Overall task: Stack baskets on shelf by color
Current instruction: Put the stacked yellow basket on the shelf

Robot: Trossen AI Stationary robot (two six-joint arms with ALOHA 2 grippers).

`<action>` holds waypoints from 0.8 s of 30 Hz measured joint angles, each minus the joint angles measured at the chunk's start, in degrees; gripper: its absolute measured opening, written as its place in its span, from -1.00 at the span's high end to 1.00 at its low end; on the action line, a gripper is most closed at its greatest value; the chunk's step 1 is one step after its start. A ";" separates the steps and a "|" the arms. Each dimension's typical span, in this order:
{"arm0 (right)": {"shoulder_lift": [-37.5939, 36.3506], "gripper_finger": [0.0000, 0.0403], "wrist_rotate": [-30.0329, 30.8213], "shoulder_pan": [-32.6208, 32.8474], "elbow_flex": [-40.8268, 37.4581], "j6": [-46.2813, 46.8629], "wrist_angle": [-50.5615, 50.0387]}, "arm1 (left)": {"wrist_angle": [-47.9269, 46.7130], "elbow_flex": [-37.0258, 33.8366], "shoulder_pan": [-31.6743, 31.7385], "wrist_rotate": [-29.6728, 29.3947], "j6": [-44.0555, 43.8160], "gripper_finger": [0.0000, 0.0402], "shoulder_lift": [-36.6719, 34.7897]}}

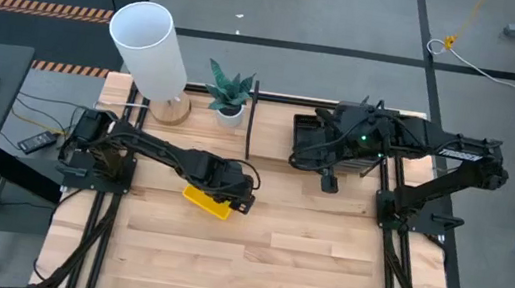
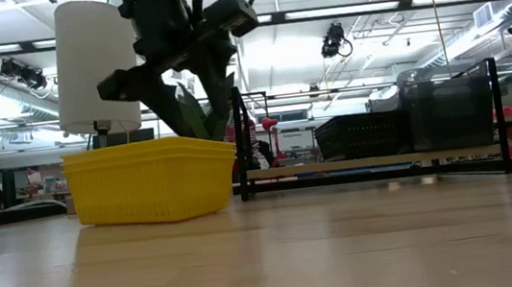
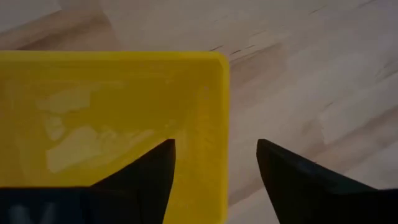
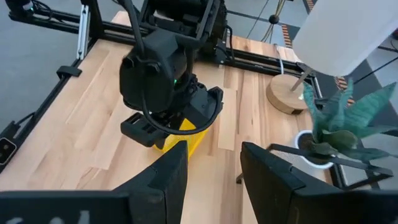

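We see black and grey baskets shelved at frame right while our left end effector, fingers spread, straddles the yellow baskets still on the table.

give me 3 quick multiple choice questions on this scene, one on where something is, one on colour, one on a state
1. Where does the yellow basket sit?
A. on the bare table, under the left end effector
B. on the shelf
C. beside the lamp base

2. What colour is the basket next to the smoky-grey one on the shelf?
A. red
B. black
C. white

3. How does the left end effector stand at the yellow basket?
A. shut, far from it
B. lifting it high off the table
C. open, fingers either side of its wall

Answers:
1. A: the high view shows it on the wood below the left arm's tip, apart from the shelf.
2. B: the low view shows a black basket beside the grey basket.
3. C: the left wrist view shows a wide gap with the wall between the fingers, and the low view shows the basket resting on the table.
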 joint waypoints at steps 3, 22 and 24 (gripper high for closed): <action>0.00 0.24 -1.06 0.00 -2.88 0.02 2.32 | 0.16 0.09 -0.83 -0.86 -1.50 -0.16 0.69; 0.00 0.24 -4.00 1.60 -8.57 5.54 12.89 | 1.53 0.04 -2.50 3.20 9.95 0.62 9.67; 0.00 0.24 -3.99 1.60 -8.57 6.02 13.10 | 1.51 0.08 -2.57 3.60 10.49 0.79 9.51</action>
